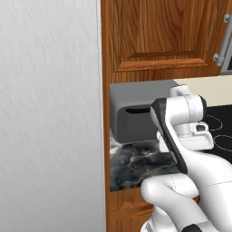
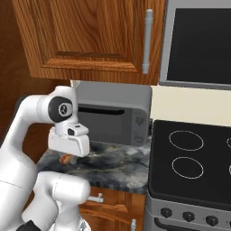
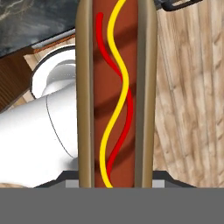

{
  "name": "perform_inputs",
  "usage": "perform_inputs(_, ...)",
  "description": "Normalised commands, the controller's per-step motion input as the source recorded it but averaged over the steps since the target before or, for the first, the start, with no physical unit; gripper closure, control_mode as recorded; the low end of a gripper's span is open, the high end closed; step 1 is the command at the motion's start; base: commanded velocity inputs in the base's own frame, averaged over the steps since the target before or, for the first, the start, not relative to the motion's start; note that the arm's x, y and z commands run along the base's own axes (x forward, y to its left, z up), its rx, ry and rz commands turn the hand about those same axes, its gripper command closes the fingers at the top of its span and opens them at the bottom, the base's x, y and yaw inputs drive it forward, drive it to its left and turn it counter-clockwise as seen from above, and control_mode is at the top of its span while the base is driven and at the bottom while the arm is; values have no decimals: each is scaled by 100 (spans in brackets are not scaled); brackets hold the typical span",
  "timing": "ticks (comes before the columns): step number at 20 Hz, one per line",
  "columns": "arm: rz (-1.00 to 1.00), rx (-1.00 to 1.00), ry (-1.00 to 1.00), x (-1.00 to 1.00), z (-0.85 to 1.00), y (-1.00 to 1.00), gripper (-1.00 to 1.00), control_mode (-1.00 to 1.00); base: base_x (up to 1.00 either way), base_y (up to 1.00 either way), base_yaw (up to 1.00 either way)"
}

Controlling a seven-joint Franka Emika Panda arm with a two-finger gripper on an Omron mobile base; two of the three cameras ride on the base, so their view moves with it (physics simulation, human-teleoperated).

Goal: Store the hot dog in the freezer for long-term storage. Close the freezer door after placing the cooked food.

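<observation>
Close up, the hand view reveals the gripper [image 3: 114,186] pinching the hot dog [image 3: 114,96], barely glimpsed from the right base view.

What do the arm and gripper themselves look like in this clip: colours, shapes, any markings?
The arm is glossy white, built from rounded tubular links with bulbous joints. One joint has a dark round cap bearing a small pale circular mark; in the left base view a dark band runs along a link. The gripper body is a boxy white block with a small dark slot. No cables are visible.
</observation>
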Motion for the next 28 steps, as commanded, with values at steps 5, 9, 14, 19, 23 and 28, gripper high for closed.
perform_inputs(5, 0, 0, 0, 0, 0, 0, 100, -100, 0, 0, 0)
perform_inputs(9, 0, 0, 0, 0, 0, 0, 100, -100, 0, 0, 0)
perform_inputs(14, 0, 0, 0, -3, 0, 0, 100, -100, 0, 0, 0)
perform_inputs(19, 0, 0, -1, -6, 0, 0, 100, 100, -38, -11, -8)
perform_inputs(23, 0, 0, 0, 0, 0, 0, 100, 100, -57, -31, -24)
perform_inputs(28, 0, 0, 0, 0, 0, 0, 100, 100, -45, -20, -39)
